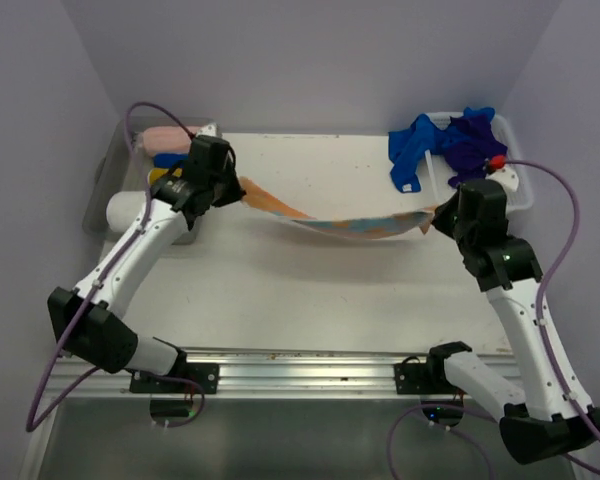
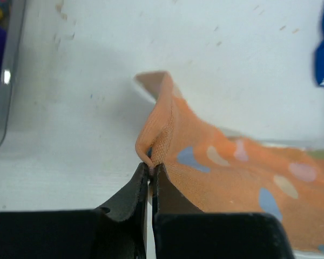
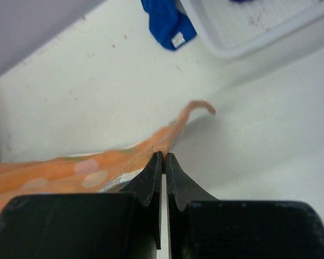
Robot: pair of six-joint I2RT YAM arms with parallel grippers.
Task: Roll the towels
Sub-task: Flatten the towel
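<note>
The left gripper (image 1: 237, 189) is pinched shut on one corner of the peach-orange towel (image 1: 352, 226), the cloth bunched into a small fold right at the fingertips in its wrist view (image 2: 150, 169); the right gripper (image 1: 441, 222) is likewise closed on the opposite end, a thin tail of fabric curling out past its tips (image 3: 163, 158). The towel, orange with pale and blue spots (image 2: 235, 175), hangs stretched between the two across the rear half of the table (image 1: 310, 300), sagging in the middle; whether its lowest part touches the surface I cannot tell.

The step in hand looks like spreading: the cloth is being drawn out lengthwise so it can be laid flat, and no rolling has begun. The next move probably calls for both arms to come down together, keeping an even pull so the towel lands without creases, then for one end to be released so the roll can start.

Room is tight at the sides; the white basket (image 1: 521, 170) sits just behind the right gripper, with the royal blue towel (image 1: 414, 150) draped over its rim and the dark purple towel (image 1: 474, 140) inside; a grey bin (image 1: 97, 196) stands close beside the left arm. The near part of the table is open, so drawing the towel towards the arms seems the safer direction.
</note>
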